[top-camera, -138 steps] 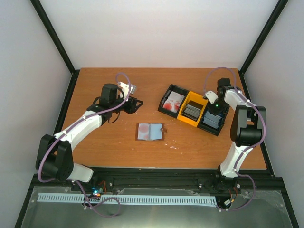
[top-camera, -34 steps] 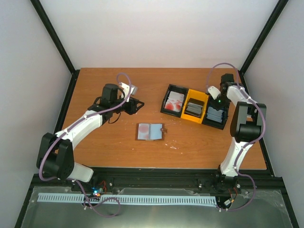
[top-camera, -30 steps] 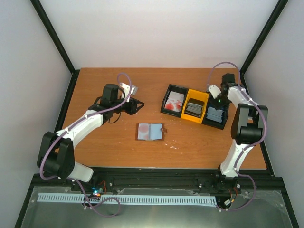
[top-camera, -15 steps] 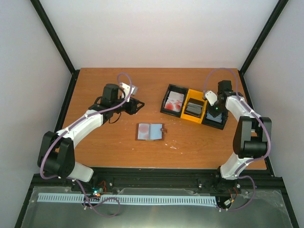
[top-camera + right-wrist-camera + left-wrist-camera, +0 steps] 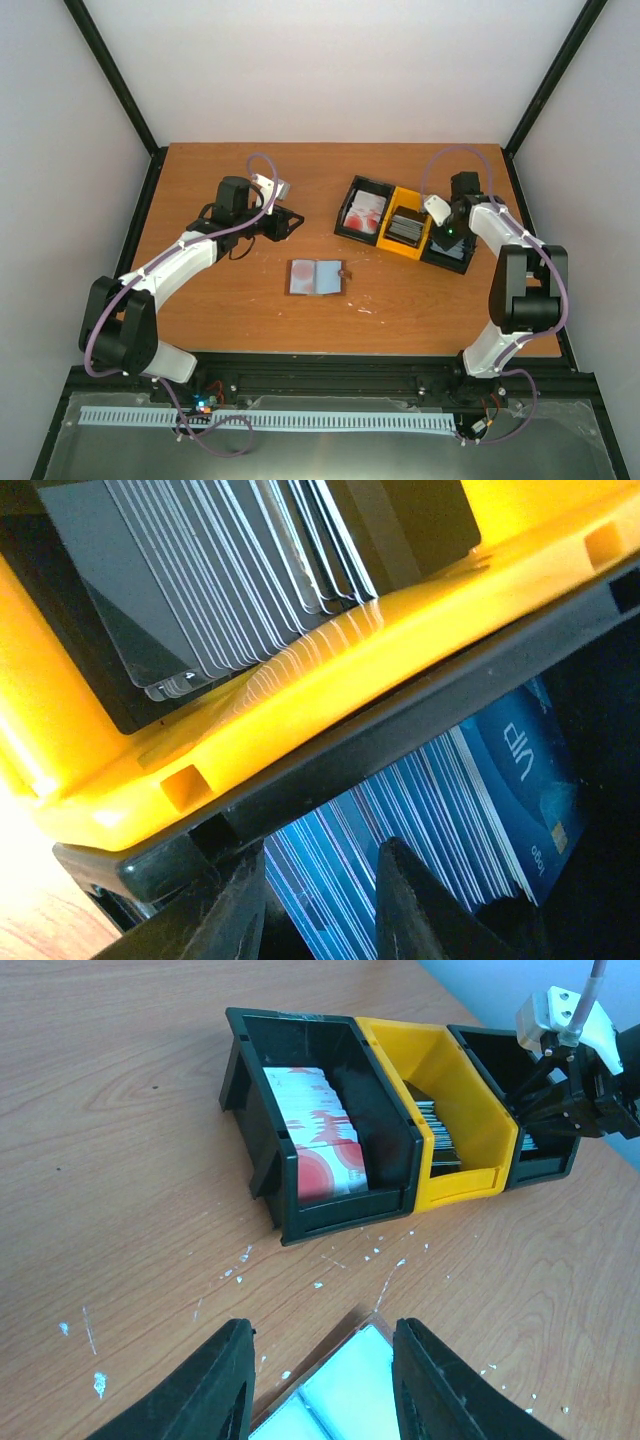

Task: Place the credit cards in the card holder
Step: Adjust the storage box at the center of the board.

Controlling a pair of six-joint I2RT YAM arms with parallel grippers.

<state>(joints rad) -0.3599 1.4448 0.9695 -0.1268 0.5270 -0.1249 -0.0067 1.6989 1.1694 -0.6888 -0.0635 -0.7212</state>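
Scuffed wooden table (image 5: 220, 300). The left gripper (image 5: 322, 1340) hovers half-open and empty, with the card holder (image 5: 345, 1400) lying open in front of it and to its right. The right gripper (image 5: 320, 858), fingers narrowly parted, hangs just over blue credit cards (image 5: 430, 800) inside a black bin (image 5: 400, 715).

The table (image 5: 220, 300) is orange-brown wood grain, flecked with white specks (image 5: 97, 1380) around the wallet (image 5: 316, 277). The wallet's open inside is pale blue-grey, with a brown rim and tab. At two o'clock from it stand three bins in a row: a black bin (image 5: 340, 1210), a yellow bin (image 5: 460, 1185) at its three o'clock, then a second black bin (image 5: 545, 1165). The first holds white cards (image 5: 320, 1145) with red blotches. The yellow one holds dark grey cards (image 5: 120, 590) with pale edges. The last holds blue cards (image 5: 520, 770), their edges striped blue and white, the front one with pale lettering. The left arm (image 5: 175, 260) and right arm (image 5: 500, 225) are white with black joints and purple cables (image 5: 262, 165). The left gripper (image 5: 322, 1328) and right gripper (image 5: 322, 852) have black fingers.
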